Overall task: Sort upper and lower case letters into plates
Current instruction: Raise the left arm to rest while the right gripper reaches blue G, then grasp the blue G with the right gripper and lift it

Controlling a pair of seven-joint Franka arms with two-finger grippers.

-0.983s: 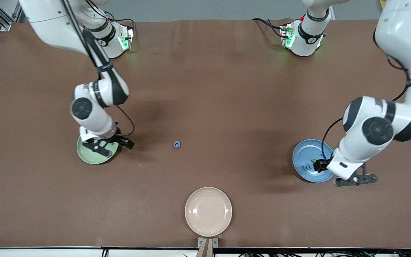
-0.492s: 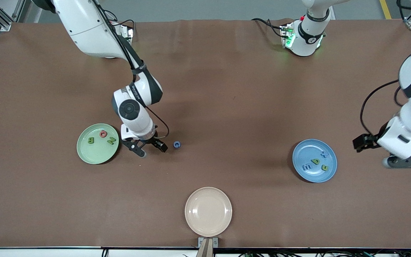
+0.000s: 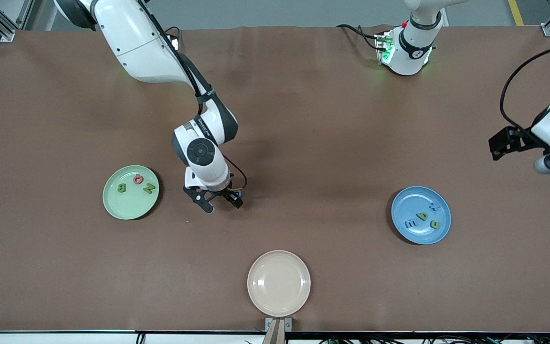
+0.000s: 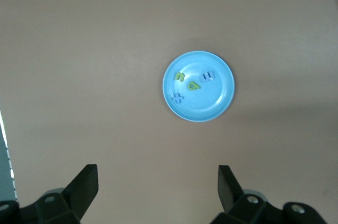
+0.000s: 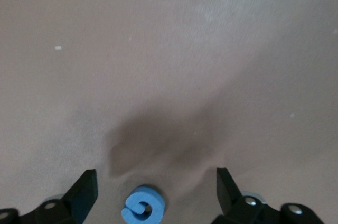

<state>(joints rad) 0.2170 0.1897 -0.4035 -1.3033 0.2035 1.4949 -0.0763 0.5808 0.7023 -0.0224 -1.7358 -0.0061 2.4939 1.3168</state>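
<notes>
While the left gripper point(image 4: 156, 195) waits spread wide, high above the blue plate point(image 3: 421, 215), the right gripper point(image 5: 154, 195), fingers parted, is lowered astride the blue letter point(image 5: 142, 206) on the table beside the mint green plate point(image 3: 131, 192), where centring should precede closing.

You've got the mint green plate point(image 3: 131, 192) holding three letters point(image 3: 136, 184), the blue plate point(image 3: 421, 215) four letters point(image 3: 422, 218), and a blue letter point(image 5: 143, 206) loose on the table.

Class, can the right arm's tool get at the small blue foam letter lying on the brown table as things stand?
Probably yes. The right tool hangs open just above the small blue foam letter, which lies alone between its fingers on the brown table, with nothing near to block a descent.
</notes>
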